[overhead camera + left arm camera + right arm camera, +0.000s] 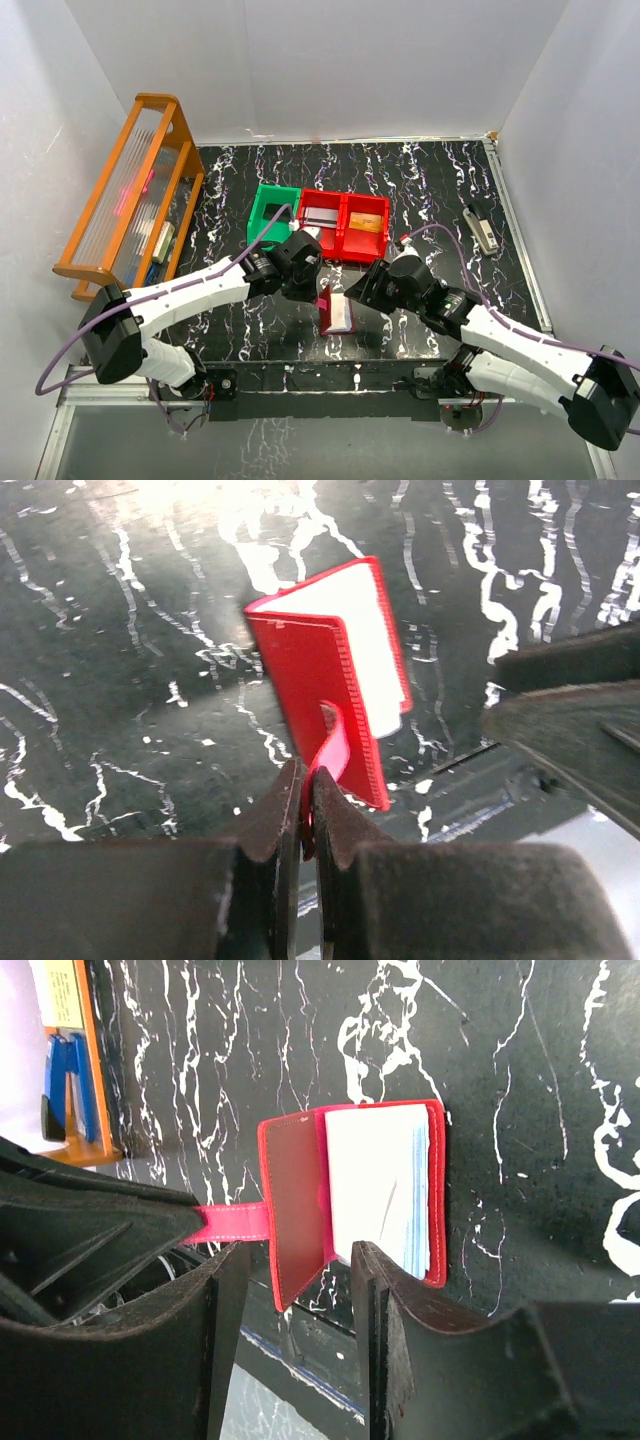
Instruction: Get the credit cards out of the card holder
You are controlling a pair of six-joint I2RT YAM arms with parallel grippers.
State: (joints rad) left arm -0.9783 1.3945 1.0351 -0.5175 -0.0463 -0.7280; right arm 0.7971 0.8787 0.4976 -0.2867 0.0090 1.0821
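L gripper pinches the snap tab; R gripper gapes, jaws astride the opened cover. Card holder stands open at table's 6 o'clock. One tan credit card, prob., already lies in the red bin at its 1 o'clock; can't tell if more remain in the sleeves.

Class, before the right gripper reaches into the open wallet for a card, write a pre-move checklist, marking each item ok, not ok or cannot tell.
1. Hold: left gripper shut on the snap tab: ok.
2. Access: card holder open, sleeves exposed: ok.
3. Readiness: right gripper open: ok.
4. Target: credit cards visible inside the sleeves: cannot tell.
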